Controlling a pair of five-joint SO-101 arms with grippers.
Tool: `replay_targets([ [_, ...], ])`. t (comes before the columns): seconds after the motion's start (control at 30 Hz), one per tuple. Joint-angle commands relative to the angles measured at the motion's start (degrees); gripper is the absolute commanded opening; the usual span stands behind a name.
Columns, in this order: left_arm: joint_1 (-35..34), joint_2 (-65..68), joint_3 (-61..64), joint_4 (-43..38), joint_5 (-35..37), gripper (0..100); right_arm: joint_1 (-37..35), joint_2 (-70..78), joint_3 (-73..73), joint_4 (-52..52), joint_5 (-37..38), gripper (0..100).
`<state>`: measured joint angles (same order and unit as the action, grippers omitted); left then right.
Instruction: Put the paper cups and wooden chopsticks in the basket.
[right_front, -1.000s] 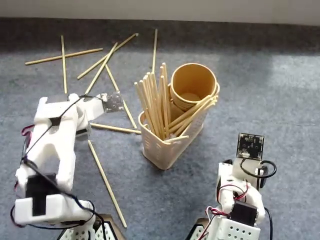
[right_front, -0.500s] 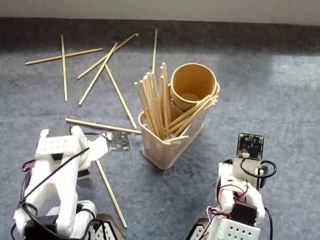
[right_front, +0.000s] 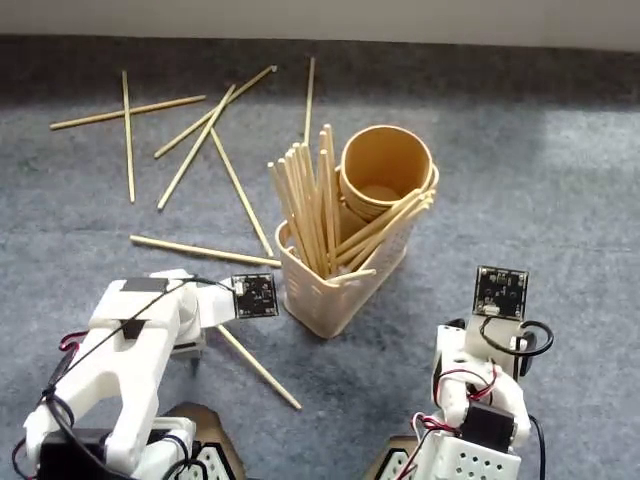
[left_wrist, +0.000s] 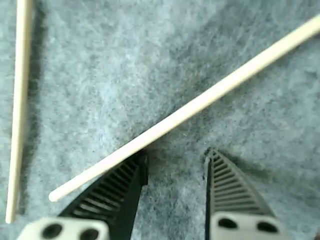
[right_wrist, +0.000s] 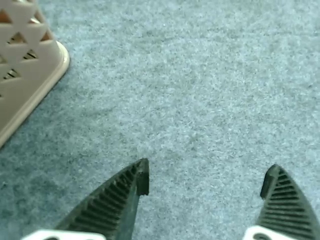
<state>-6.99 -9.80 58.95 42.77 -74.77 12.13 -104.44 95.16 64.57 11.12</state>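
A cream plastic basket stands mid-carpet, holding stacked paper cups and a bundle of wooden chopsticks. Several loose chopsticks lie on the carpet at the far left. One more lies flat beside the basket. My left arm is at the near left. Its gripper is open low over the carpet, and a chopstick slants just past the fingertips, touching one fingertip. That chopstick runs toward the near edge. My right gripper is open over bare carpet beside the basket's corner.
Grey carpet covers the floor. Another chopstick lies to one side of my left gripper. The right arm sits at the near right, with open carpet beyond it at the right and far right.
My left arm has pulled back toward the near edge and turned toward the basket. The chopstick beside it has swung and shifted to the right. The right arm has not moved.
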Motion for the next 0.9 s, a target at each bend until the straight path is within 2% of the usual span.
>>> replay_targets([
  [0.0,-0.8,5.1,-10.1,-6.9,0.7,19,-0.2,-0.5,5.4,-1.1,0.7,34.7],
  [0.1,-1.9,8.1,-15.3,-6.6,2.4,19,-0.2,-0.5,5.4,-1.1,0.7,34.7],
  [0.23,-4.1,6.8,-20.0,1.7,2.3,19,-0.3,-0.5,5.4,-1.1,0.7,34.7],
  [0.33,-4.3,2.8,-22.8,13.2,2.1,19,-0.4,-0.5,5.4,-1.1,0.7,34.7],
  [0.47,-2.2,-5.6,-24.0,32.4,-2.9,19,-0.4,-0.5,5.4,-1.1,0.7,34.7],
  [0.53,-1.5,-10.9,-24.1,38.7,-3.3,19,-0.4,-0.5,5.4,-1.1,0.7,34.7],
  [0.7,0.6,-20.4,-23.8,35.1,-3.1,19,-0.3,-0.5,5.4,-1.1,0.7,34.7],
  [0.87,1.5,-18.8,-20.0,32.2,-3.1,19,-0.1,-0.5,5.4,-1.1,0.7,34.7],
])
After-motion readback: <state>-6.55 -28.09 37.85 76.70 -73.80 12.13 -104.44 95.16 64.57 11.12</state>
